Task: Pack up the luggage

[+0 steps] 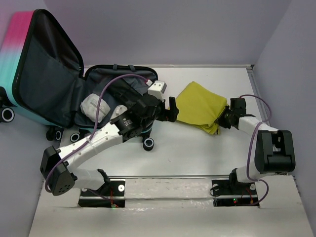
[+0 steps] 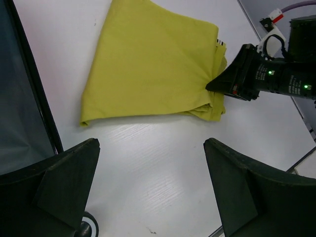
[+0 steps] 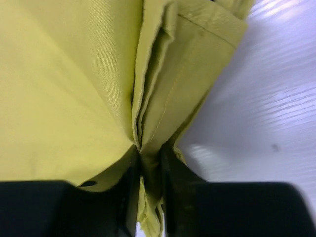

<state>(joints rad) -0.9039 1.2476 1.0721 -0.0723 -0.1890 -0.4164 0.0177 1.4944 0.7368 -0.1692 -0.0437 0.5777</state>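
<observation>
Slippage is the main worry: the right tool (image 3: 148, 165) pinches only the bunched corner of the folded yellow cloth (image 1: 197, 104), so a lift could let layers slide out, or the stack could unfold and drag across the surface (image 1: 197, 158) short of the suitcase (image 1: 47, 74), which lies open at the far left with its lid propped up. The right arm reaches forward low, elbow raised, wrist turned inward. The left arm stretches past the suitcase's near edge, and the left tool (image 2: 150, 148) is spread wide and empty just beside the cloth's opposite edge.

the folded cloth (image 1: 200, 103) lies on the table (image 1: 197, 153) just right of the open luggage (image 1: 49, 79).
</observation>
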